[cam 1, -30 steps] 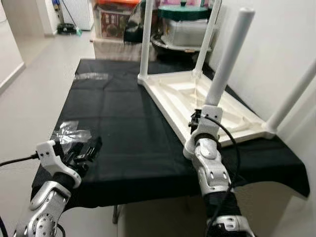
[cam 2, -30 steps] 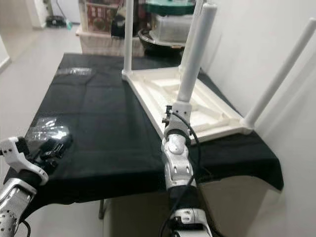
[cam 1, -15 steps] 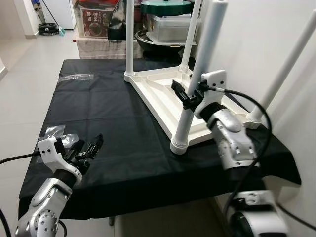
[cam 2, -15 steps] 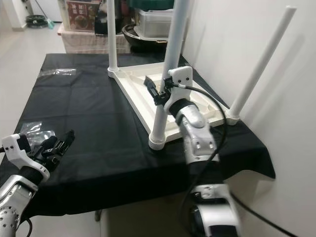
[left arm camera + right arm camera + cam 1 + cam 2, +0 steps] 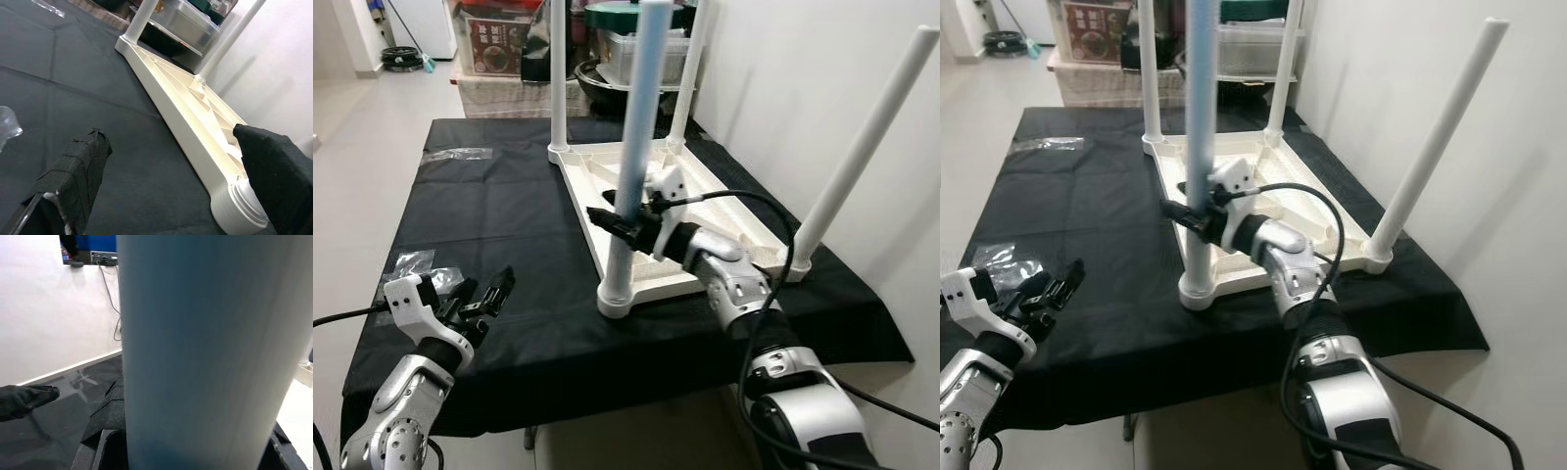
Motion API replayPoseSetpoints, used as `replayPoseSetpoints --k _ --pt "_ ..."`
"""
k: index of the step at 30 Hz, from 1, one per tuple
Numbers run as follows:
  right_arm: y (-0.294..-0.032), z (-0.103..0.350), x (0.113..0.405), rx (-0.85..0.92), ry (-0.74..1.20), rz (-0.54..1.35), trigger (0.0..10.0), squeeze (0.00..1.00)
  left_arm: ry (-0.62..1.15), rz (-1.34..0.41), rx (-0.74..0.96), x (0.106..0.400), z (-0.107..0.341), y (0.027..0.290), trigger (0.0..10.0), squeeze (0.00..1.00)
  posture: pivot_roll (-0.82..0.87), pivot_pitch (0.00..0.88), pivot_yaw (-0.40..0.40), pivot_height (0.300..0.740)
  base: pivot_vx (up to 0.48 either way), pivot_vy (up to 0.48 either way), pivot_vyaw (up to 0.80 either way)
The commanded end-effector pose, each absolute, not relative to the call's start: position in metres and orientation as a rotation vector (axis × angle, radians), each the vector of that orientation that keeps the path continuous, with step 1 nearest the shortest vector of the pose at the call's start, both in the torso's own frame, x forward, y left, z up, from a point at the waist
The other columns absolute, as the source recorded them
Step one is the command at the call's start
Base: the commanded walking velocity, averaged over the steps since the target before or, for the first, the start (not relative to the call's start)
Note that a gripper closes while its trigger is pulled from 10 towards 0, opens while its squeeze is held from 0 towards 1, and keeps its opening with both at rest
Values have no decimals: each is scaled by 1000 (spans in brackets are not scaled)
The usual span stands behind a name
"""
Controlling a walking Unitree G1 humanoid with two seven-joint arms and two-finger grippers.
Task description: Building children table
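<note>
A white children's table (image 5: 705,186) lies upside down on a black-clothed table (image 5: 509,215), with all its legs pointing up. My right gripper (image 5: 607,217) reaches in from the right, about halfway up the nearest leg (image 5: 636,117). It is closed, with the leg between its fingers. In the right wrist view the leg (image 5: 205,342) is very close, and the fingers hold it from both sides. My left gripper (image 5: 484,294) hovers open over the cloth's near left, holding nothing. The left wrist view looks between the left gripper's fingers (image 5: 78,171) at that leg's base (image 5: 239,205).
Crumpled clear plastic bags lie on the cloth at the near left (image 5: 411,262) and far left (image 5: 460,153). Storage boxes and pots (image 5: 499,39) are stacked behind the table. A white wall (image 5: 803,78) runs close along the right side. Open floor lies to the left.
My view has shifted. The right gripper already had the nearest leg between its fingers half a second ago, and has moved it since. The left gripper has barely moved.
</note>
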State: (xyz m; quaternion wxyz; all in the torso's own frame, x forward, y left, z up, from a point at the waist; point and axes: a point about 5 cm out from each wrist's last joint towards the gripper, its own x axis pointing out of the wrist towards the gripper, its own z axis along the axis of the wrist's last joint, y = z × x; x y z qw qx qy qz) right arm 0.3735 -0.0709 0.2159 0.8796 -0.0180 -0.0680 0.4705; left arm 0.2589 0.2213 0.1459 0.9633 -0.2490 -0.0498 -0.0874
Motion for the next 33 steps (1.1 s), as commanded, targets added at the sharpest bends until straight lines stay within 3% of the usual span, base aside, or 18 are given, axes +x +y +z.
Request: replayPoseSetpoints --k 1,3,5,6,7,10,14,15,16,18,19,22,23,24,25,29,31,33 --pt "-79 187 382 -87 40 759 0 0 -100 -175 -491 256 146 222 10000 0 38 0 -124 740 0 0 0" --pt "-79 187 382 -87 40 759 0 0 -100 -175 -491 256 146 222 10000 0 38 0 -124 740 0 0 0" --pt "-112 167 395 -95 162 287 0 0 -95 -178 -493 257 144 220 10000 0 24 0 -118 740 0 0 0" --pt "-112 167 395 -95 162 287 0 0 -95 -178 -493 257 144 220 10000 0 24 0 -118 740 0 0 0" --pt "-134 156 393 -100 187 29 0 0 -93 -182 -494 257 144 219 10000 0 20 0 -116 740 0 0 0" --pt "-154 146 371 -131 151 -255 0 0 -90 -187 -496 258 144 218 10000 0 11 0 -112 740 0 0 0" --pt "-142 147 345 -130 105 -261 0 0 -86 -189 -498 259 144 219 10000 0 -6 0 -99 740 0 0 0" --pt "-134 149 338 -111 92 -222 2902 0 -84 -191 -498 259 143 219 10000 0 -8 0 -97 740 0 0 0" --pt "-128 151 336 -95 87 -192 10000 0 -83 -192 -499 259 143 219 10000 0 -11 0 -94 740 0 0 0" --pt "-122 158 336 -78 31 -126 10000 0 -81 -195 -499 260 143 218 10000 0 -16 0 -91 740 0 0 0" --pt "-119 163 339 -48 -5 -72 10000 1000 -80 -198 -499 261 142 217 10000 0 -14 0 -93 740 0 0 0" --pt "-121 175 352 -27 -43 -10 10000 1000 -84 -201 -500 262 143 216 10000 0 -3 0 -100 740 0 0 0" --pt "-124 182 362 -38 -47 5 10000 745 -87 -201 -501 262 144 216 10000 0 2 0 -103 740 0 0 0" --pt "-126 191 371 -38 -68 52 10000 745 -90 -200 -500 262 145 217 10000 0 2 0 -103 740 0 0 0" --pt "-124 198 380 -28 -74 182 10000 0 -92 -197 -499 261 145 218 10000 0 4 0 -112 740 0 0 0" --pt "-116 203 380 -64 -105 539 10000 0 -94 -188 -497 259 144 220 10000 0 17 0 -120 740 0 0 0" --pt "-116 203 380 -64 -105 539 10000 0 -94 -188 -497 259 144 220 10000 0 17 0 -120 740 0 0 0" --pt "-111 197 369 -122 -101 840 10000 0 -97 -182 -500 259 144 219 10000 0 30 0 -125 740 0 0 0"
